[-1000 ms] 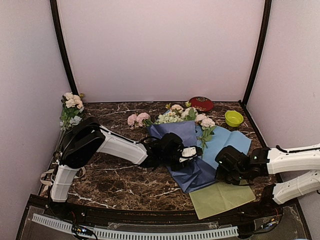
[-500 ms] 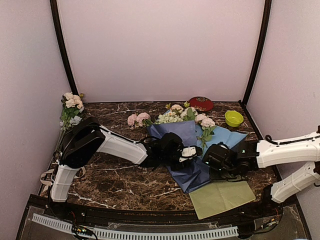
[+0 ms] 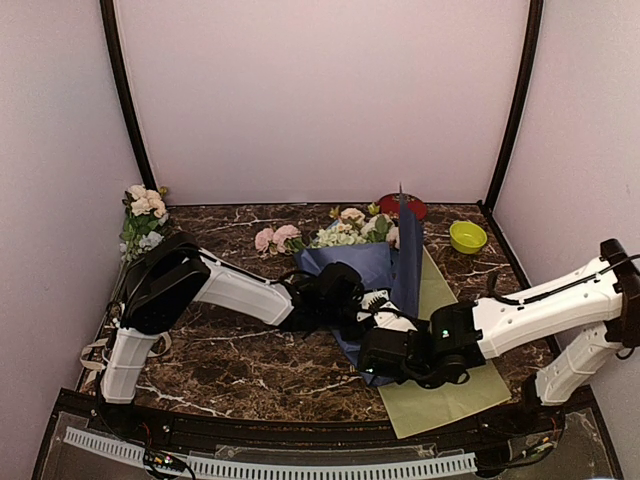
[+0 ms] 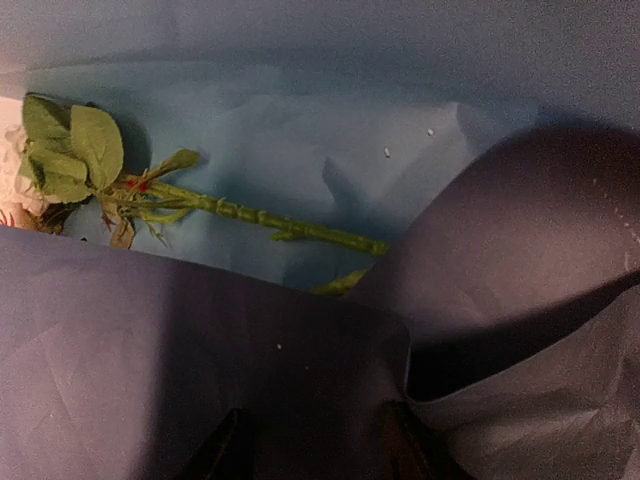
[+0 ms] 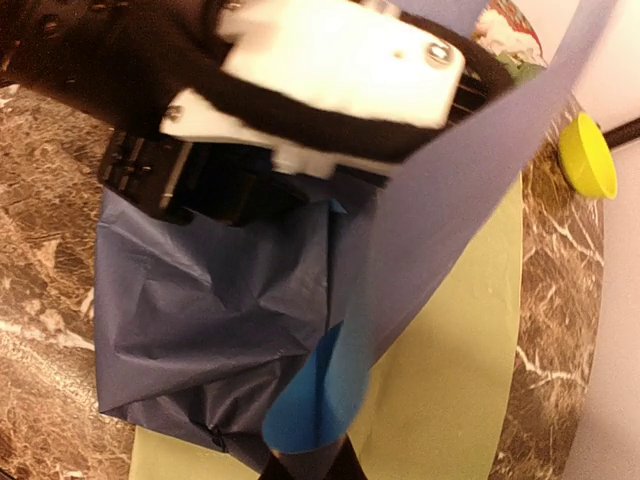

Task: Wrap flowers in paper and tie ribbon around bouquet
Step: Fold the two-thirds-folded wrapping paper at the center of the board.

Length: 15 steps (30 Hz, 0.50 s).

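Observation:
The flowers (image 3: 345, 232) lie on the paper (image 3: 350, 265), heads toward the back, and one green stem (image 4: 260, 215) rests on the paper's light blue face. A navy fold (image 4: 200, 360) covers the stems. My left gripper (image 3: 352, 300) sits on that fold, jaws half apart with the fold filling the gap between its fingers (image 4: 225, 450). My right gripper (image 5: 310, 468), low at the centre (image 3: 382, 350), is shut on the paper's right edge. That flap (image 3: 407, 250) stands upright. A beige band, apparently the ribbon (image 3: 92, 352), lies by the left arm's base.
A yellow-green sheet (image 3: 440, 395) lies under the paper at front right. A red tin (image 3: 402, 207) and a yellow-green bowl (image 3: 467, 237) stand at the back right. A spare bunch of flowers (image 3: 143, 215) is at the back left, and loose pink roses (image 3: 272, 238) lie near the bundle.
My right gripper has swept left across the table with the paper's right flap, raising it upright and uncovering the yellow-green sheet. The left arm has stayed put.

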Motion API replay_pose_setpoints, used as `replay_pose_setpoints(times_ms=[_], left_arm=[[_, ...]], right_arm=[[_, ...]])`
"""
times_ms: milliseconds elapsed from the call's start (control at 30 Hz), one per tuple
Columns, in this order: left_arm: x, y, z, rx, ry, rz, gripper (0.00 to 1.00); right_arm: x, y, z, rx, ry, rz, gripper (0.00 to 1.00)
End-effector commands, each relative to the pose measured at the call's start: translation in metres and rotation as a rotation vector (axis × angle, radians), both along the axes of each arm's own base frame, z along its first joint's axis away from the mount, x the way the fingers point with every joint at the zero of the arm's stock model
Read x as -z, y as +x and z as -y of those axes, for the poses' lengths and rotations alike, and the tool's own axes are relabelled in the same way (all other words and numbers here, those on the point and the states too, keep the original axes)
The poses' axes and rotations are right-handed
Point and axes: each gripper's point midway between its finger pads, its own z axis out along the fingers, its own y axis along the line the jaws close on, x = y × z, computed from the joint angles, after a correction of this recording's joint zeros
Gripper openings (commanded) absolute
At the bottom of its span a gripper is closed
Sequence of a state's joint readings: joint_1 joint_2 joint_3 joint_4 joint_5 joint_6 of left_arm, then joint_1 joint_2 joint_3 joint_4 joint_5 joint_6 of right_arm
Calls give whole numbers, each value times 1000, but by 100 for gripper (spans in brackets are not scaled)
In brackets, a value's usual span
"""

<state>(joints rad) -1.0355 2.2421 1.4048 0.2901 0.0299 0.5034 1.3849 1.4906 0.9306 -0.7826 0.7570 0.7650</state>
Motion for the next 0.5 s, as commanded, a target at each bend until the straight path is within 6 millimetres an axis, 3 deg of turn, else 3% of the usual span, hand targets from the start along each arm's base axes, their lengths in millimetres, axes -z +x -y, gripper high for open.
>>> replay_pose_setpoints(times_ms=[0, 133, 300, 467], left_arm=[[51, -13, -26, -11, 127, -136, 46], [31, -8, -23, -20, 39, -177, 47], [-12, 3, -23, -28, -147, -246, 53], [-35, 9, -27, -25, -223, -267, 54]], right_arm=[[-12, 7, -32, -189, -92, 104, 0], [3, 2, -44, -294, -121, 80, 0], [20, -3, -51, -368, -159, 40, 0], [44, -7, -57, -416, -231, -2, 0]])
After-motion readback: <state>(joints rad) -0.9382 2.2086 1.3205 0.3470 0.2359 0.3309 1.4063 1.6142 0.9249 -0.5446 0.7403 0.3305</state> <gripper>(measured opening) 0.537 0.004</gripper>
